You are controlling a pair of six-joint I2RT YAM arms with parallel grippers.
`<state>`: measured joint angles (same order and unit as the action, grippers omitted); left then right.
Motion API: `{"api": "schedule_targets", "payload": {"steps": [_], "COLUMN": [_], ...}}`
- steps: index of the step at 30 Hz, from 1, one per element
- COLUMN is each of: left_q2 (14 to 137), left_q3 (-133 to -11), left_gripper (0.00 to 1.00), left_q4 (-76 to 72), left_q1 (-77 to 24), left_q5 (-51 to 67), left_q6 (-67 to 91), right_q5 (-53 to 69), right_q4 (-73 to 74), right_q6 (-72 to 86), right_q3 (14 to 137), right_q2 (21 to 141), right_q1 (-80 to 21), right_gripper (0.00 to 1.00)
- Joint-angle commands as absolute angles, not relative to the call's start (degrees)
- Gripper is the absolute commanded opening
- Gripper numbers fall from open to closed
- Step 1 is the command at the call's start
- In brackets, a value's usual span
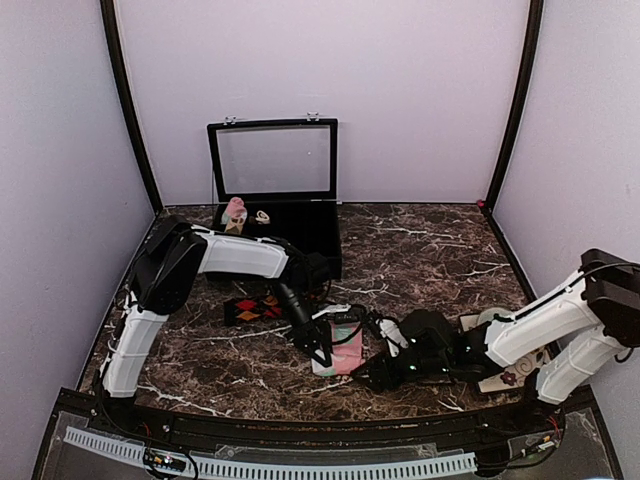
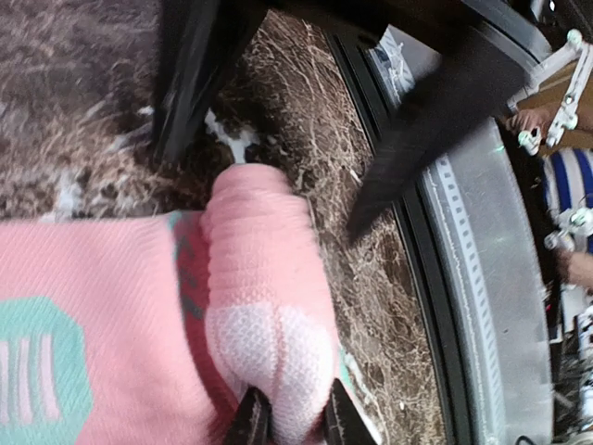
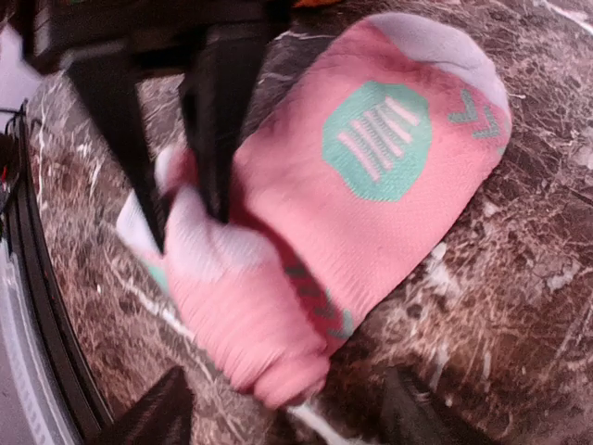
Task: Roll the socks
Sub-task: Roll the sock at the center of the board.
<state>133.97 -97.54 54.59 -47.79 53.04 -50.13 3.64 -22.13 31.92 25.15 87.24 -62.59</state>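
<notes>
Left wrist view: pink sock (image 2: pixel 102 278), rolling apparently begun, folded end clamped in left claw (image 2: pixel 295 422); right claw (image 3: pixel 292 417) apart nearby; next likely needs turning fold further over.

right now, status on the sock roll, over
left gripper shut on fold of pink sock. right gripper open at its end. black argyle sock lies apart, nothing blocking.
</notes>
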Motion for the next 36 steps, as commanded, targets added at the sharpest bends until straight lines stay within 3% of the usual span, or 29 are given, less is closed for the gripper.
{"api": "schedule_targets", "payload": {"steps": [1,8,11,16,21,36], "left_q2": [139.83,140.83,141.02,141.5,142.6,145.02], "left_q3": [-95.65,-96.99,-97.32,-97.73,-97.7,-99.26], "left_gripper": [0.12,0.09,0.09,0.1,0.1,0.12], "left_q4": [59.78,60.15,59.94,60.42,60.26,61.04], "left_q1": [-46.66,-46.52,-46.34,-45.76,-45.16,-44.47], "left_q5": [43.18,40.69,40.67,41.47,41.3,40.17], "left_q6": [-39.79,-37.78,-37.32,-37.69,-37.34,-36.02], "right_q5": [-9.33,-25.36,-28.81,-19.0,-7.49,3.35], "right_q4": [-13.05,-7.34,-13.94,-28.67,-23.65,-29.32], "right_q6": [22.53,16.99,16.49,-0.76,-15.81,-31.14], "right_q3": [21.61,22.89,18.98,10.91,14.87,27.65], "right_q2": [80.62,67.34,61.0,54.91,61.72,86.6], "right_q1": [-68.38,-73.1,-73.0,-73.02,-73.36,-69.75], "right_gripper": [0.99,0.99,0.99,0.99,0.98,0.67]}}
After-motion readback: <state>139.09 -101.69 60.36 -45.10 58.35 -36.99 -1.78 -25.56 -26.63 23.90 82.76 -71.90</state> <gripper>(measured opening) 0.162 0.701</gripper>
